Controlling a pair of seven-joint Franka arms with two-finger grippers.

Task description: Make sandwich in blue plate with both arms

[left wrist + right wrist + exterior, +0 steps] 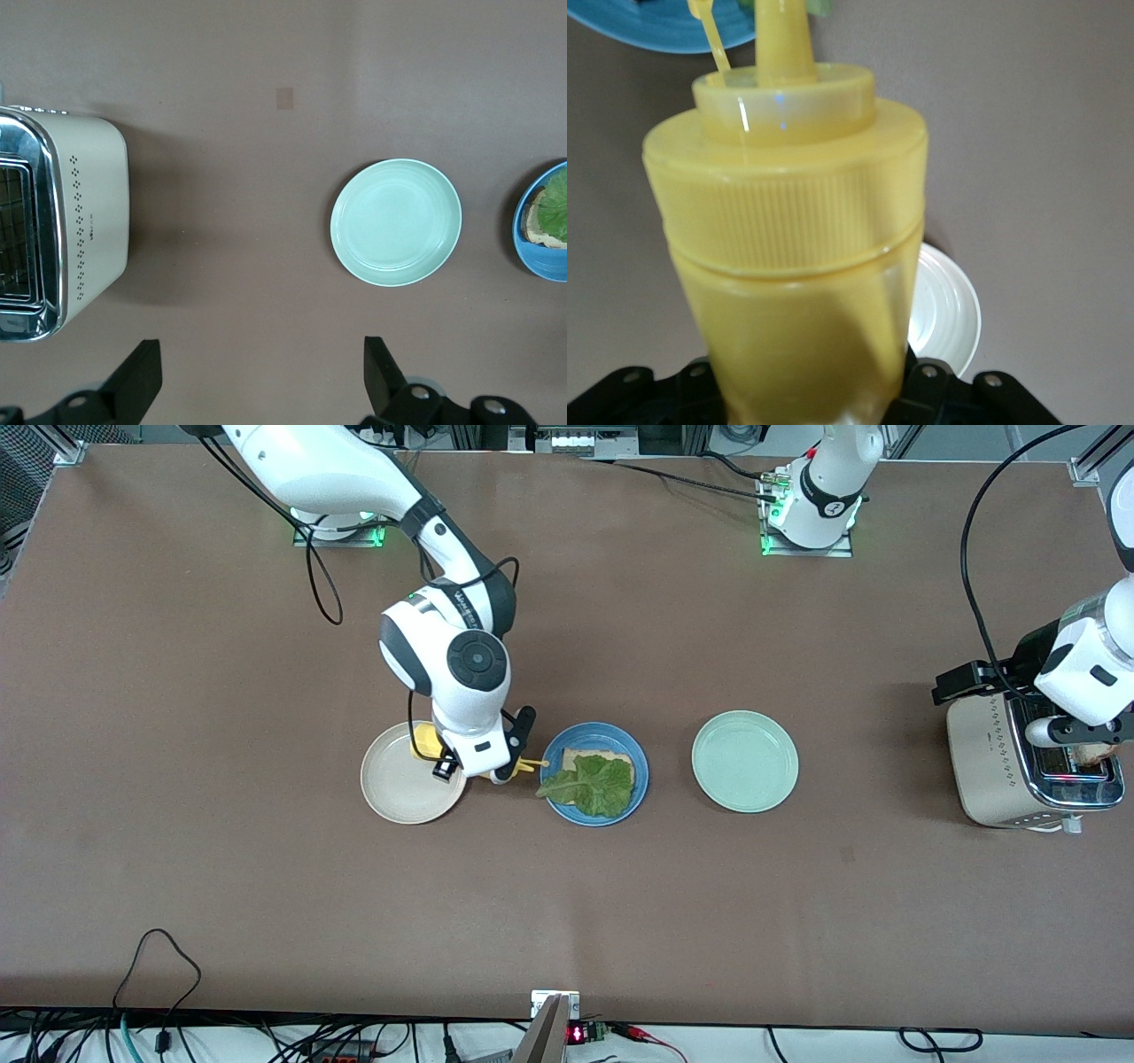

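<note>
1. The sandwich (595, 779) is only part built as I see it: one light-brown bread slice (599, 763) lies in the blue plate (557, 746), with a crinkly green lettuce leaf (592, 787) on top, its tip hanging over the rim toward the right arm's end of the counter (567, 903). There is no second slice on it.
2. The blue plate sits on the counter between the cream-white plate (403, 793) and the pale green plate (745, 761), a little nearer the green one than the cream one.
3. My right gripper (461, 757) is clamped around a yellow squeeze bottle (788, 239), held over the edge of the cream-white plate and the strip of counter beside the blue plate. The bottle is tipped sideways, with its nozzle (532, 763) pointing at the blue plate's rim.
4. In the right wrist view the bottle fills most of the frame, the black fingers (939, 390) pressing its body from both sides, and the cream-white plate shows underneath.
5. My left gripper (261, 372) hangs over the toaster (997, 766) at the left arm's end of the counter. Its fingers (137, 376) are spread wide and hold nothing.
6. In the front view something pale brown (1097, 754) shows at the toaster's slot, but I cannot tell what it is.
</note>
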